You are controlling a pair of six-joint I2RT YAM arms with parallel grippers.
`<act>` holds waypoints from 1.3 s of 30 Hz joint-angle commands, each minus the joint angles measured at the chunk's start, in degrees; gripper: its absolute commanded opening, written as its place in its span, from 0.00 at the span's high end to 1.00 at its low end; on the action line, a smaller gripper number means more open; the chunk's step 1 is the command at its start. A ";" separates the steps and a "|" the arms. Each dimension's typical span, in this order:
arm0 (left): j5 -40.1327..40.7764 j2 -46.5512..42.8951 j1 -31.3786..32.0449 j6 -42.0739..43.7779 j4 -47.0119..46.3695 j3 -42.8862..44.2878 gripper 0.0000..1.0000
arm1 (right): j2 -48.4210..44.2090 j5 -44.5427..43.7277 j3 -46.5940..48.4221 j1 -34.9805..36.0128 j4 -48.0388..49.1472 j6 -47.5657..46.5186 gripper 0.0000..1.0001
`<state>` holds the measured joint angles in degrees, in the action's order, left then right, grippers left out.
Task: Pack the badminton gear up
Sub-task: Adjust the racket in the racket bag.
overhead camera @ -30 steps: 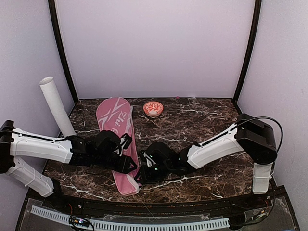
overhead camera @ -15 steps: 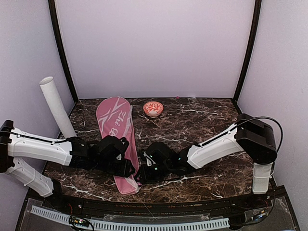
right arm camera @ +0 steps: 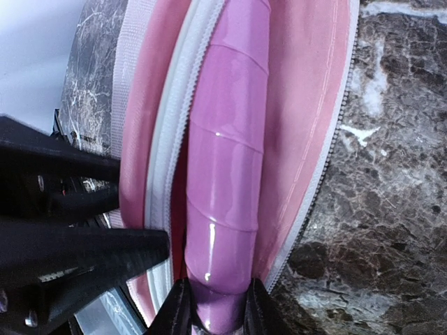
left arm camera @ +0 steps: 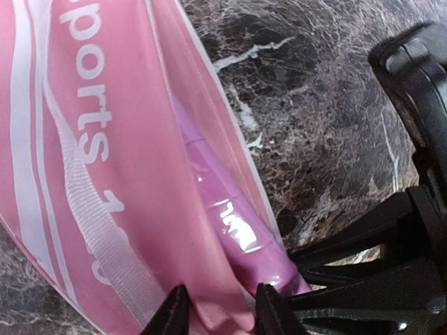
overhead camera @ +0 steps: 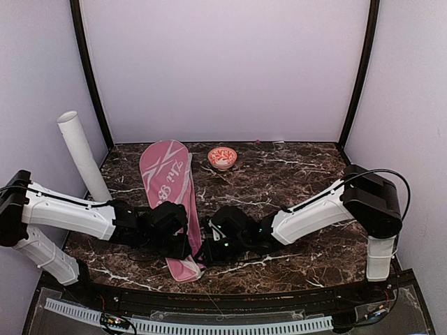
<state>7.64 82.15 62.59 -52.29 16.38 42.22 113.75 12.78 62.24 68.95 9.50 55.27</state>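
Near edge: right gripper (right arm camera: pixel 215 313) clamped tight on butt of pink racket handle (right arm camera: pixel 227 174). Left gripper (left arm camera: pixel 220 310) just beside it, tips nipping fold of pink cover (left arm camera: pixel 84 174) at unzipped mouth, looks like. Handle sits in mouth, long axis same as cover's, pointing away from right gripper toward far end by bowl (overhead camera: pixel 222 157). Imo next push goes straight along that line. Tube (overhead camera: pixel 82 153) leaning far left.
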 commanded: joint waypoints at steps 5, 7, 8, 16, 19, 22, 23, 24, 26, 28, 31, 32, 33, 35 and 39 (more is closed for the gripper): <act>-1.88 -2.65 0.08 2.29 -3.98 -0.63 0.98 | 0.95 -3.76 1.39 -0.35 2.25 -2.15 0.95; -3.52 -4.52 0.08 3.72 -7.86 -1.86 1.00 | 1.96 -3.99 1.79 -0.32 1.68 -1.70 0.95; -4.15 -5.47 0.02 4.30 -9.57 -2.47 1.00 | 2.33 -4.01 1.83 -0.33 1.59 -1.39 0.96; -7.49 -11.46 -0.49 5.96 -18.96 -7.65 1.00 | 3.27 -3.97 0.68 -0.47 1.91 0.30 0.96; -8.85 -11.70 -1.31 4.58 -19.98 -9.61 1.00 | 2.48 -3.27 1.05 -0.47 2.06 0.12 0.96; -9.32 -11.55 -1.50 3.98 -21.26 -11.23 1.00 | 1.10 -2.21 1.30 -0.43 3.37 0.30 0.95; -9.56 -11.46 -1.55 3.92 -21.78 -11.61 1.00 | 0.93 -1.58 1.31 -0.43 4.25 0.47 0.95; -9.88 -11.26 -1.70 3.87 -22.32 -11.96 1.00 | 0.71 -1.09 1.31 -0.41 5.20 0.58 0.95; -10.52 -10.78 -1.76 3.94 -23.42 -12.44 1.00 | 0.97 -0.18 1.44 -0.38 6.79 0.50 0.94; -11.35 -10.17 -1.84 4.00 -24.81 -12.69 1.00 | 2.04 0.37 1.98 -0.34 7.03 0.31 0.94; -12.24 -8.94 -1.94 4.13 -26.49 -12.54 1.00 | 3.71 0.36 2.83 -0.24 6.51 -0.24 0.93; -12.43 -8.72 -1.94 4.13 -26.76 -12.56 1.00 | 4.08 0.33 2.89 -0.26 6.36 -0.32 0.93; -12.54 -8.57 -1.94 4.13 -27.06 -12.54 1.00 | 4.33 0.35 2.81 -0.23 6.36 -0.38 0.93; -12.57 -8.54 -1.94 4.25 -27.36 -12.58 1.00 | 4.34 0.40 2.65 -0.28 6.33 -0.63 0.91; -12.20 -9.44 -2.19 4.06 -26.70 -13.15 1.00 | 2.10 -0.39 1.70 -0.27 5.29 -1.23 0.83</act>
<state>0.64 74.04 59.83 -48.27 -3.42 29.45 115.85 15.27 63.22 68.93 11.44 56.34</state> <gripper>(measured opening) 0.009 0.209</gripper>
